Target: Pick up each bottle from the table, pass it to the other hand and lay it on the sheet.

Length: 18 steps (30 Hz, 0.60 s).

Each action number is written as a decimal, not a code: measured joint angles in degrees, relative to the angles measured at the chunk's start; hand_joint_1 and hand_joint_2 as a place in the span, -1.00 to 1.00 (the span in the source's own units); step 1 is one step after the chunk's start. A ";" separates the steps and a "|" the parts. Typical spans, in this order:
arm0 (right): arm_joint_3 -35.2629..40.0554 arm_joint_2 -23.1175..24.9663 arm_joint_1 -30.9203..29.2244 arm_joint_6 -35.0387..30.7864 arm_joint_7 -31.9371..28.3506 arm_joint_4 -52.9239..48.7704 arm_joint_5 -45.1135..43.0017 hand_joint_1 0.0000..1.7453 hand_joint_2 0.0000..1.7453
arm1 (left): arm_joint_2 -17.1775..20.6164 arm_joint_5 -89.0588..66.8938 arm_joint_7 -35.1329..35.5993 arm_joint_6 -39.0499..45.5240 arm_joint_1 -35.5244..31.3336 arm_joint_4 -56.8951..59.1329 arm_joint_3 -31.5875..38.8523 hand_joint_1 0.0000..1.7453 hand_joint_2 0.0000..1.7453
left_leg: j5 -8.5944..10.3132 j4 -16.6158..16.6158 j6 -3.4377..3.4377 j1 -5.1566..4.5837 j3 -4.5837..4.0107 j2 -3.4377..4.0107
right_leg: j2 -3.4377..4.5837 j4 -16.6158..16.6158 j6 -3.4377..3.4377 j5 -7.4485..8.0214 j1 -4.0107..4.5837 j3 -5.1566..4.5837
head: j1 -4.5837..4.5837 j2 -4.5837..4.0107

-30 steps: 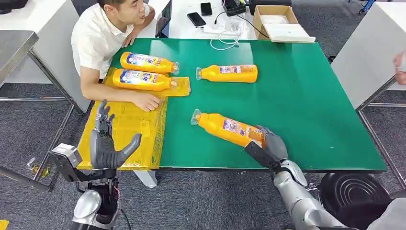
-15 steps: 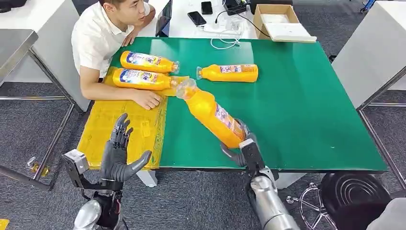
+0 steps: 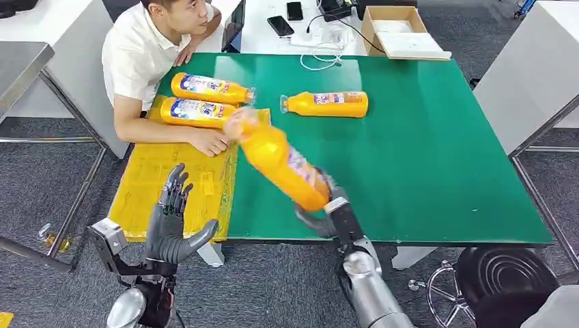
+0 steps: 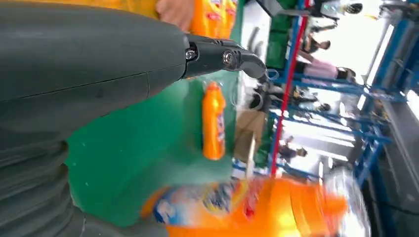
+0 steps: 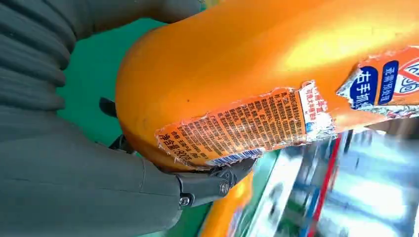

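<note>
While my right hand (image 3: 326, 213) fingers wrap the raised bottle (image 3: 278, 162) base above the counter (image 3: 423, 157), my left hand (image 3: 172, 222) fingers stand spread, holding nothing.

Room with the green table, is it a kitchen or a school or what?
Probably a robot test lab or workshop, not a kitchen. A person sits watching at the green table, a white desk behind holds phones and cables, and the left wrist view shows blue metal racks.
</note>
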 measured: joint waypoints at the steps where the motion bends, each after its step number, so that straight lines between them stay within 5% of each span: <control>1: 1.80 0.13 -0.01 0.41 -0.15 0.09 0.71 1.00 1.00 | -0.02 -0.02 0.00 -0.35 0.00 -0.07 -0.17 -1.00 1.00 | 0.00 0.00 0.00 0.00 0.00 0.00 | 0.00 0.00 0.00 0.00 0.00 -0.01 | 0.00 0.00; 18: 18.26 3.24 -2.65 -0.31 -2.60 5.11 3.58 1.00 1.00 | -1.22 4.76 1.07 -4.57 -3.69 1.84 -3.19 -1.00 1.00 | 0.01 0.00 -0.01 -0.02 -0.01 -0.01 | 0.00 -0.01 0.00 0.01 -0.01 -0.02 | 0.00 0.00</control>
